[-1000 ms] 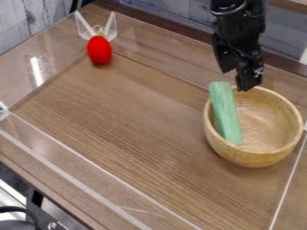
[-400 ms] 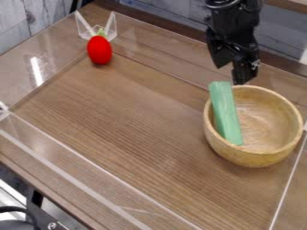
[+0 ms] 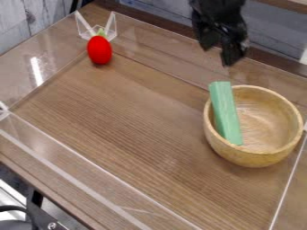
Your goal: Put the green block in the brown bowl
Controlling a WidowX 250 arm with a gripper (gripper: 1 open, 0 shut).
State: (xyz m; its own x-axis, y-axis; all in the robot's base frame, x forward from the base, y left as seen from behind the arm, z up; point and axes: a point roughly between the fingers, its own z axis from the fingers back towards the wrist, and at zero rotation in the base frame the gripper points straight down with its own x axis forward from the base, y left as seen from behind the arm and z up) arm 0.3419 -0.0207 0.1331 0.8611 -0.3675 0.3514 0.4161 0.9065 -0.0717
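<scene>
The green block [image 3: 224, 112] leans inside the brown bowl [image 3: 267, 142], resting against its left wall with its upper end sticking over the rim. My gripper [image 3: 227, 51] hangs above and behind the bowl, up and to the left of it, apart from the block. Its dark fingers stand open with nothing between them.
A red ball [image 3: 100, 51] lies at the back left beside a small clear stand [image 3: 96, 26]. Low transparent walls [image 3: 48, 171] edge the wooden table [image 3: 132, 117] on the left, front and right.
The gripper has risen and moved left, away from the bowl, staying open. The block and bowl have not moved.
</scene>
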